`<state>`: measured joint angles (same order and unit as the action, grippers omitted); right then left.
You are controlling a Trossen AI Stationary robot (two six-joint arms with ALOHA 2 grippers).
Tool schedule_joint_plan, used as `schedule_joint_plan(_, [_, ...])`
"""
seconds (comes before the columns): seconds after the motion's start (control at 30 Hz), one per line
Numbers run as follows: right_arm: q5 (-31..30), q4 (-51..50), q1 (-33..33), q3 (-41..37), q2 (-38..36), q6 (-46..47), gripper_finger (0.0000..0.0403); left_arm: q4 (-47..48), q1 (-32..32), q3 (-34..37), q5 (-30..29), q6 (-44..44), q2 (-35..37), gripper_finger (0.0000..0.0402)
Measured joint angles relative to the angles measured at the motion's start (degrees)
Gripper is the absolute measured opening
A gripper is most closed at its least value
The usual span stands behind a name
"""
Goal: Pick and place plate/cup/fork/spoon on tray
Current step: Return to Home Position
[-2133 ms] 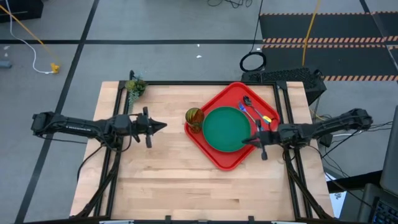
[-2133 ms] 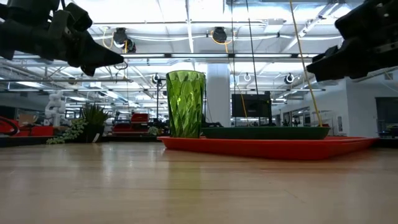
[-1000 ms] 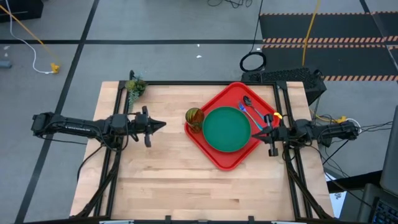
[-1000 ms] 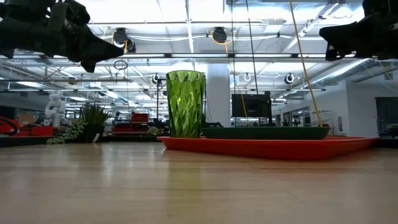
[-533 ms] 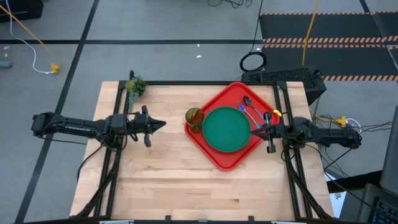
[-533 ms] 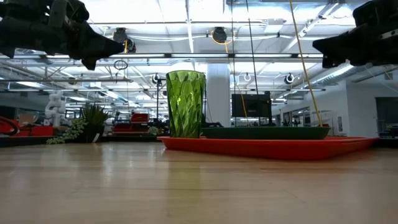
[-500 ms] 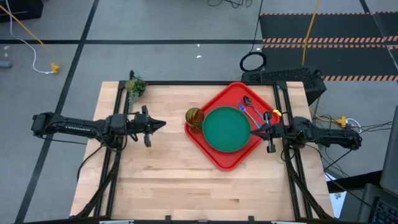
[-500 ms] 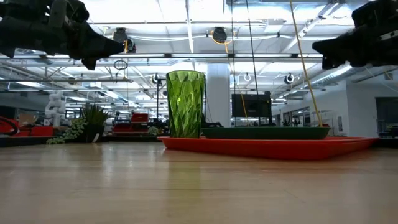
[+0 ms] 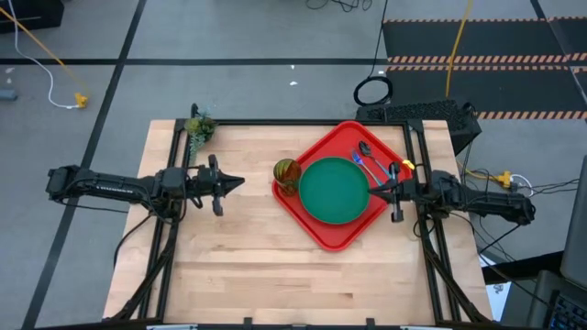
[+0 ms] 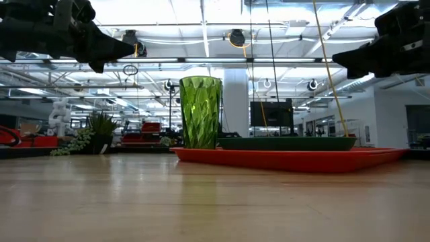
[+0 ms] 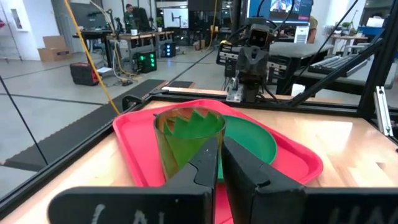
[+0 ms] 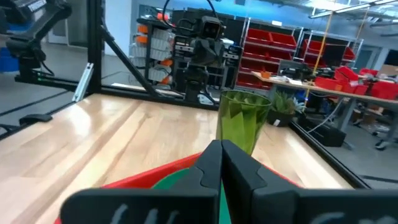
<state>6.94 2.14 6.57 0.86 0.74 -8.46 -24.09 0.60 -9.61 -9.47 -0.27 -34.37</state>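
Right gripper (image 9: 371, 192) hangs above the right side of the tray (image 9: 321, 236), its tip over the plate's rim, with its fingers pressed together on nothing. Your left gripper (image 9: 240, 182) waits well apart from the tray on its left side, likewise closed and empty.

All four pieces look placed. The plate (image 9: 336, 190) lies in the tray's middle, and the cup (image 9: 286, 174) stands upright just inside the tray's left corner. The spoon (image 9: 364, 149) and fork (image 9: 376, 171) lie side by side between the plate and the tray's upper-right rim in the high view.

By my reading the placing is done. You have only to bring both arms home, drawing the right one away without brushing the plate.
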Motion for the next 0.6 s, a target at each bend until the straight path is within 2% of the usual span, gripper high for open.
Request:
schedule_joint_plan(0.2, [-0.94,-0.03,0.00,0.00,0.03,1.94,0.0000,0.07,0.00,1.34,-0.16,0.07,0.03,0.0026])
schedule_joint_plan(0.37, [-0.94,0.04,-0.02,0.00,0.03,4.69,0.0000,0.31,0.00,2.78,-3.46,-1.15,0.01,0.0026])
schedule_joint_plan(0.6, [-0.94,0.11,-0.02,0.00,0.03,4.76,0.0000,0.75,-1.49,2.78,-3.12,-0.13,0.00,0.0026])
